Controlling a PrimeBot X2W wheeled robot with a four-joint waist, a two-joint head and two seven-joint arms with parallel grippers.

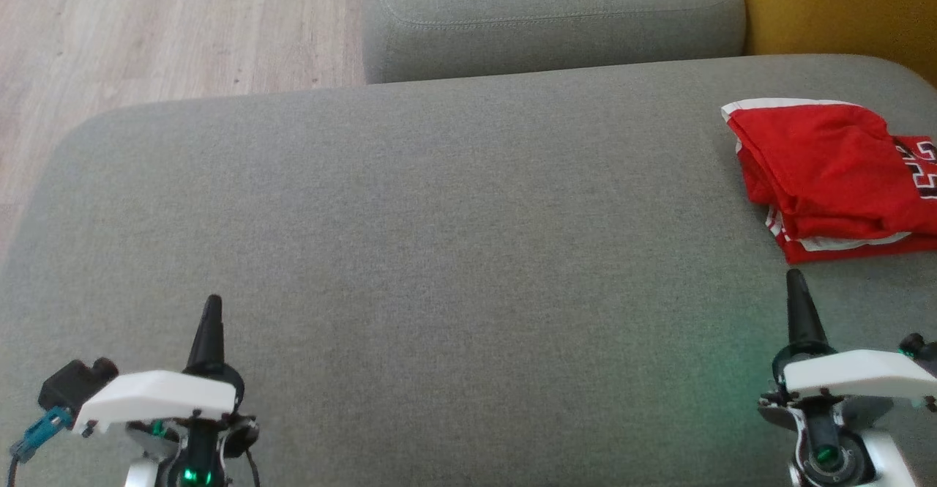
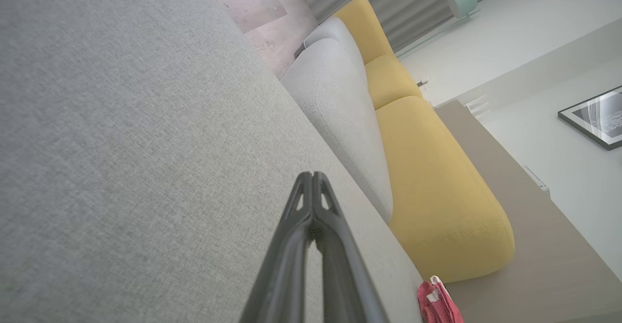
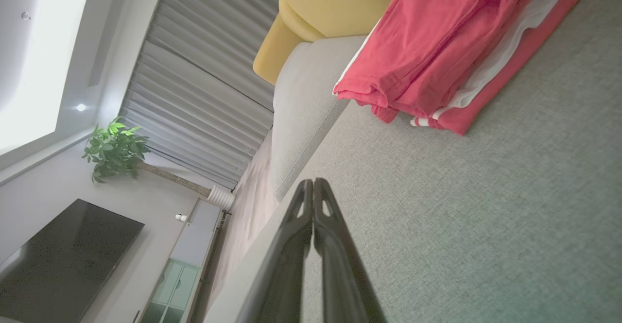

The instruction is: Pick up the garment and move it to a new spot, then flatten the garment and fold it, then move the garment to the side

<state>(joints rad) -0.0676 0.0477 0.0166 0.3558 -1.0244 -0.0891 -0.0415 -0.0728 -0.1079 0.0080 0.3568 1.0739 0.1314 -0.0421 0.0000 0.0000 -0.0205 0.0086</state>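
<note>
While jaws on both arms sit pinched together, holding nothing, left gripper [image 1: 211, 304] at 7 o'clock, right gripper [image 1: 796, 278] at 5 o'clock, both over grey sofa cushion [image 1: 454, 253]. Red garment [image 1: 827, 172] folded, lying on cushion at 2 o'clock, near right fingertips, not touching. Yellow cushion [image 1: 842, 4] beyond at 1 o'clock.

No legible text anywhere; just partial, unreadable black-and-white characters [image 1: 924, 172] on the red garment [image 1: 827, 172].
</note>
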